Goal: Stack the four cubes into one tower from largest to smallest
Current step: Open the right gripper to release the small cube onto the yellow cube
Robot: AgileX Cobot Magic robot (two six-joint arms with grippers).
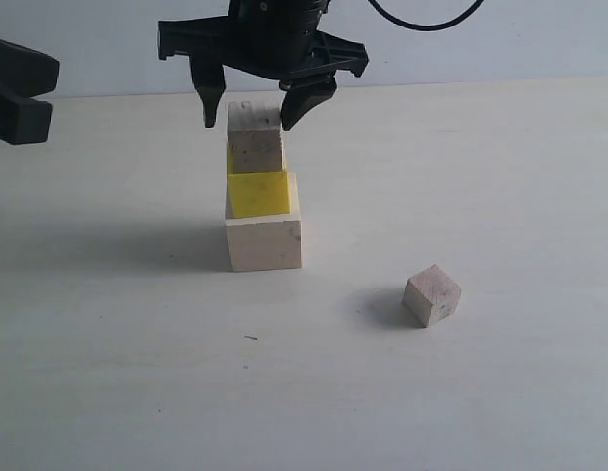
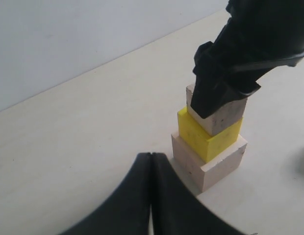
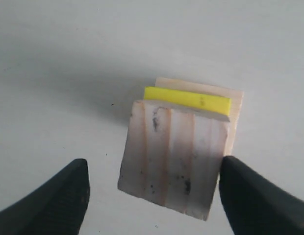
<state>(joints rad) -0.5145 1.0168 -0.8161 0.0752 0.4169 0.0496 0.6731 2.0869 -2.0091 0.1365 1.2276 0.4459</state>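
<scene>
A column of three stands mid-table: the large pale wooden cube (image 1: 264, 243) at the bottom, the bright yellow cube (image 1: 259, 193) on it, and one small wooden cube (image 1: 255, 137) on top. My right gripper (image 1: 253, 106) hovers open just above and astride that top cube (image 3: 174, 156), one fingertip clear of it, the other at its edge. The second small wooden cube (image 1: 431, 294) lies alone on the table to the right. My left gripper (image 2: 151, 155) is shut and empty, off to the left, away from the tower (image 2: 211, 142).
The pale table (image 1: 481, 177) stretches around the tower. A light wall (image 1: 500, 39) backs the table's far edge.
</scene>
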